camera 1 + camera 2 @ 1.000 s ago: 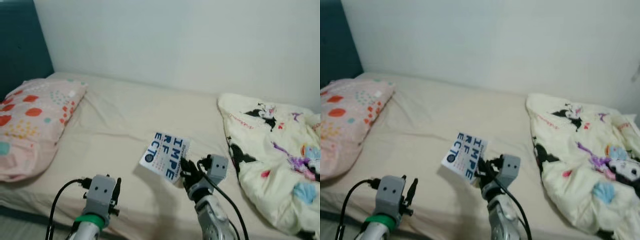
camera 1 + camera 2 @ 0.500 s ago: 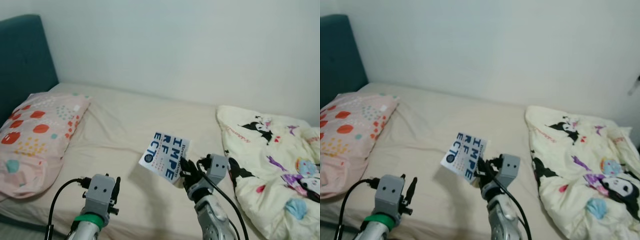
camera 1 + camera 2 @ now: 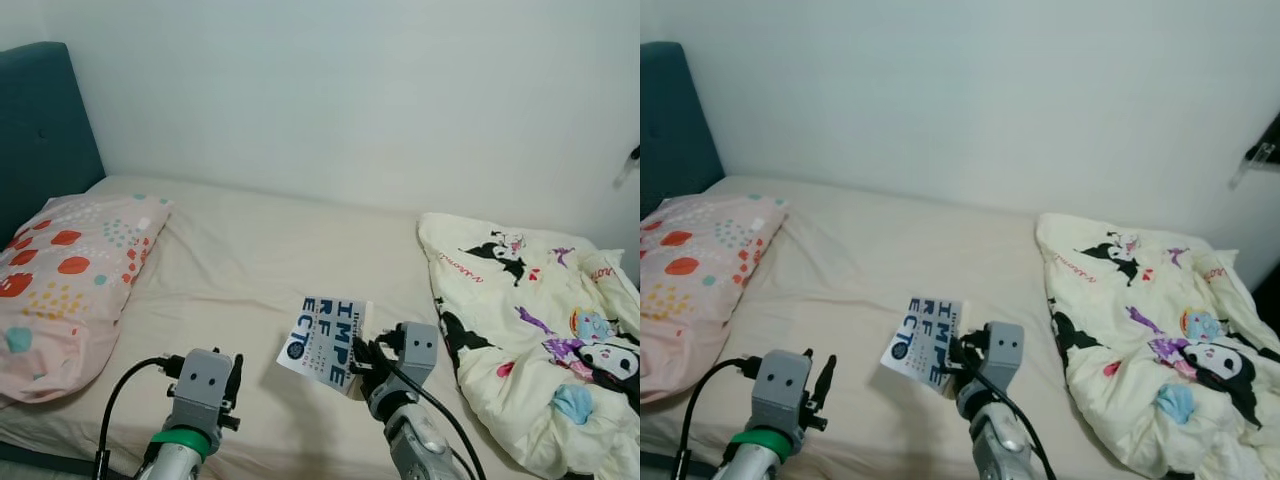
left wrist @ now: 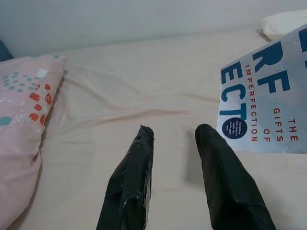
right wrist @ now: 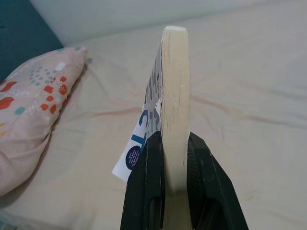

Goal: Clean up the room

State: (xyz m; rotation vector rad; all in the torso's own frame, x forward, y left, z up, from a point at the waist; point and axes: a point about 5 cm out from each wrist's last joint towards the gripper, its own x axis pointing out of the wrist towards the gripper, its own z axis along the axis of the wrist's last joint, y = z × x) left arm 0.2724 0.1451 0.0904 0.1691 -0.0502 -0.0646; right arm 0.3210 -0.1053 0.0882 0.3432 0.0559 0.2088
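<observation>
A bed (image 3: 260,250) with a beige sheet runs along a plain white wall, a dark teal headboard (image 3: 40,130) at its left end. A pink dotted pillow (image 3: 60,280) lies on the left, a cartoon-print blanket (image 3: 530,320) on the right. The right tool (image 3: 365,358) clamps a white-and-blue book (image 3: 325,342) above the sheet; the left tool (image 4: 175,139) hangs open, holding nothing

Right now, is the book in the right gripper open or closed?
Closed. The right gripper clamps the book by its edge; the right wrist view shows the pages as one solid block between the fingers, held above the bed.
</observation>
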